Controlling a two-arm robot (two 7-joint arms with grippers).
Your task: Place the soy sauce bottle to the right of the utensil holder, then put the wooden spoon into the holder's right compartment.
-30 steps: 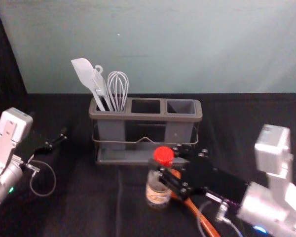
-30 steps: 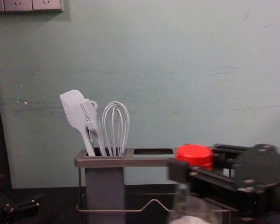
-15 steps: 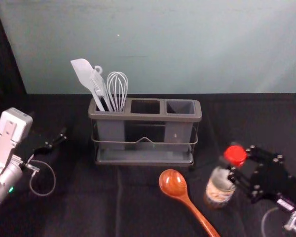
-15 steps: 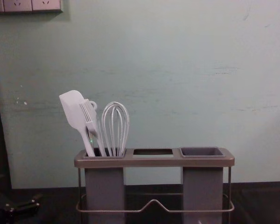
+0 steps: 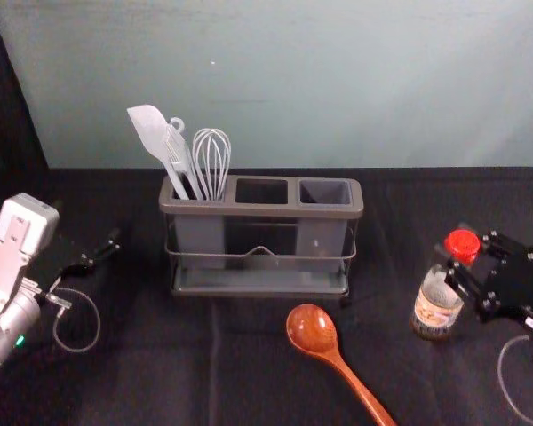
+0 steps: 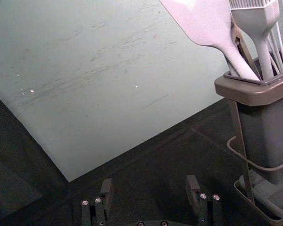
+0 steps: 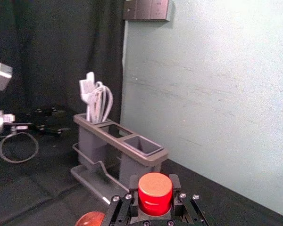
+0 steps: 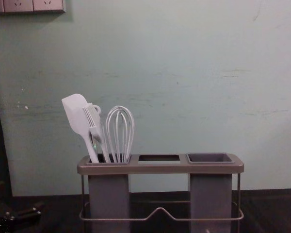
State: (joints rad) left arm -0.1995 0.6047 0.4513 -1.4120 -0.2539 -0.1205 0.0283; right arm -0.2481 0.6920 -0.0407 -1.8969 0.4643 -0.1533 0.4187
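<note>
- Soy sauce bottle (image 5: 435, 308): to the right of the utensil holder (image 5: 262, 210) and nearer the robot, its red cap (image 5: 463, 245) up and leaning slightly right in the head view. I can't tell whether its base touches the tabletop (image 5: 151, 355).
- Right hand (image 5: 457, 266): at the right side of the head view, closed on the bottle at its cap and neck; the right wrist view shows a finger against each side of the cap.
- Wooden spoon (image 5: 312, 329): lying on the tabletop in front of the holder, left of the bottle, bowl towards the holder and handle running nearer the robot and rightward.
- Holder: upright, three compartments in a row. The left one carries a spatula (image 5: 148, 130), a brush (image 5: 179, 151) and a whisk (image 5: 212, 160).
- Left hand (image 5: 102, 249): parked at the left, apart from the holder, its fingers spread wide around a bare gap.
- Behind: a pale wall (image 5: 355, 80), with sockets (image 8: 34, 5) high on its left.
</note>
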